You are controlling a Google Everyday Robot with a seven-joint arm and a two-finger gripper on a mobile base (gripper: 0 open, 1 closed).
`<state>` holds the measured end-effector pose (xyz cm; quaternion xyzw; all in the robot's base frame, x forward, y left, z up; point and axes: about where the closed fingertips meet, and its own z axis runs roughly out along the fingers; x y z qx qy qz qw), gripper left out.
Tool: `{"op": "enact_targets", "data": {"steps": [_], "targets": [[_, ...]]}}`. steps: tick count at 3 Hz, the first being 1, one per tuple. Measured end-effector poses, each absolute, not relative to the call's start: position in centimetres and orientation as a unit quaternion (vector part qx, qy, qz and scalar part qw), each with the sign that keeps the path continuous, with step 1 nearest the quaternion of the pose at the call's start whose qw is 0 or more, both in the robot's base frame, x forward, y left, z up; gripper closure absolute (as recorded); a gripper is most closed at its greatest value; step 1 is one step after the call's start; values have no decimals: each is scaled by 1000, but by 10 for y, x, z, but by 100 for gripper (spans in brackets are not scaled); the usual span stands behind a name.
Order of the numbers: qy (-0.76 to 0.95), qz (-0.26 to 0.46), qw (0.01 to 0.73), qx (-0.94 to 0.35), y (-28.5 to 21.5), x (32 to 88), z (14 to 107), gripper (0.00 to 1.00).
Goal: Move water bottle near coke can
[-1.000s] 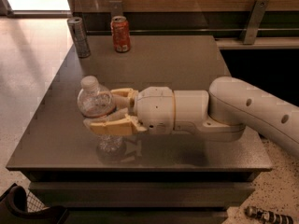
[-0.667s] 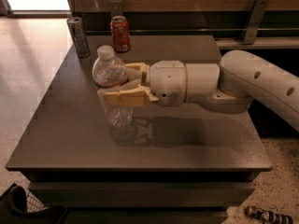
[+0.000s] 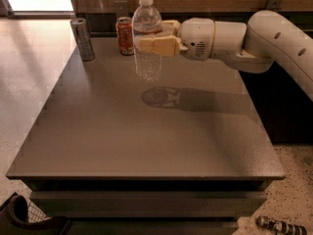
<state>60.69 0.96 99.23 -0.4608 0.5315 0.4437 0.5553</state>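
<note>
Gripper (image 3: 155, 37) clamped on bottle (image 3: 146, 17) at mid-height, near the counter's (image 3: 146, 146) back edge. Near finger lay across the bottle's front; far finger showed only in part behind it. Bottle upright, white cap on top, base clear of the counter, with its shadow (image 3: 159, 97) below on the surface. Coke can (image 3: 125, 35) stood just left of the bottle, the two outlines meeting in this view; contact could not be judged. Silver can (image 3: 82, 39) stood further left, near the counter's back corner. The finger sat just below the bottle's label band. Arm (image 3: 274, 38) ran off the right edge.
</note>
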Motion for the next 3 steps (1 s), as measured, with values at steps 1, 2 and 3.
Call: {"op": "enact_targets", "data": {"steps": [1, 2, 3], "targets": [[550, 422, 574, -437, -13, 660, 999, 100], [572, 393, 592, -410, -33, 713, 997, 100], [587, 365, 611, -387, -43, 767, 985, 100]]}}
